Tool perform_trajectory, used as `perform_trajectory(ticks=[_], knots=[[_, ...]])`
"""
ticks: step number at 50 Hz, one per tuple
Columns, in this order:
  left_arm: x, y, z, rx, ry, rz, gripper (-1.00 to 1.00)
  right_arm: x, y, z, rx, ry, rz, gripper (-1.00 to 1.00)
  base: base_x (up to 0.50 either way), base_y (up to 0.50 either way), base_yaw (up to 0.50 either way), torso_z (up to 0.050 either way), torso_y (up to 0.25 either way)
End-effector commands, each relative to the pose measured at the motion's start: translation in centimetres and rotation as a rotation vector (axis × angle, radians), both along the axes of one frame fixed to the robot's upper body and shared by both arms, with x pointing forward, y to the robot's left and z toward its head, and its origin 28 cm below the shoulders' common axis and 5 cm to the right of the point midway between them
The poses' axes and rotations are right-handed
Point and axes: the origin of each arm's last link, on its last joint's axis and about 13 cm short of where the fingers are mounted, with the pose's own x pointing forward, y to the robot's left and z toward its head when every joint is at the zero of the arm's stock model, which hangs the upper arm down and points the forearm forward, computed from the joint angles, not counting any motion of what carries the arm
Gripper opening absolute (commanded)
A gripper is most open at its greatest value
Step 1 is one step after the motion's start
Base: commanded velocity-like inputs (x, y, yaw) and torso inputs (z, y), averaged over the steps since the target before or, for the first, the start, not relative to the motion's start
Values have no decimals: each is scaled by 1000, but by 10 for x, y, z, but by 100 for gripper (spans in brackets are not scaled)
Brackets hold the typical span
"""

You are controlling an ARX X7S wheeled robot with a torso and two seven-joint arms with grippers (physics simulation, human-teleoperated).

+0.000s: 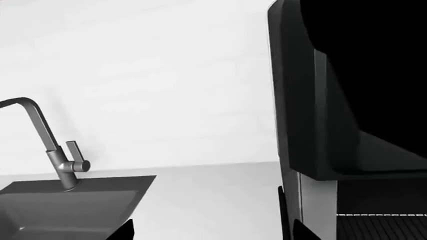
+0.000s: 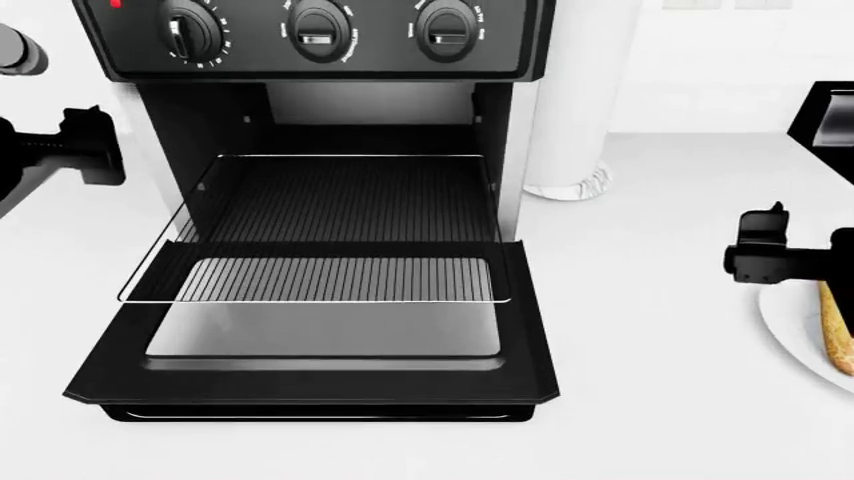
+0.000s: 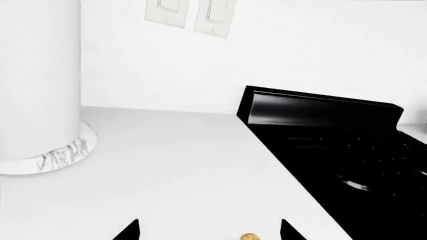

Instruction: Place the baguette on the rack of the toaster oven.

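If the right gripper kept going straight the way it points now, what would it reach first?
The right gripper points across bare white counter toward the back wall; nothing stands between, so probably the wall, though depth is unclear.

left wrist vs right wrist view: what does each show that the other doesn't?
Left wrist only: the faucet over a dark sink, and the toaster oven seen from its side, with a strip of the rack showing low down.

Right wrist only: the black stove, a white cylinder with a marbled base, two wall switch plates, and one end of the baguette between the right claw tips, which stand apart.

Both: white counter, white wall, and dark claw tips at the frame edge, the left claw also open.
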Motion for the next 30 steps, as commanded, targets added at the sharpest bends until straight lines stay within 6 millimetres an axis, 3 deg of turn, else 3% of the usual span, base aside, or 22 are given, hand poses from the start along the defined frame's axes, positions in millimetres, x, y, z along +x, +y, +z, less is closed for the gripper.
perform_trajectory(ticks=[1, 12, 30], knots=[[-4, 5, -4, -7, 16, 5, 100, 5, -10, -12, 37, 103, -81, 100, 0, 0, 0, 0, 0], [-2, 4, -7, 1, 24, 1, 100, 12, -20, -13, 85, 184, -123, 100, 0, 0, 0, 0, 0], [-5, 6, -6, -1, 20, 10, 100, 15, -46, -32, 209, 237, -193, 100, 0, 0, 0, 0, 0]])
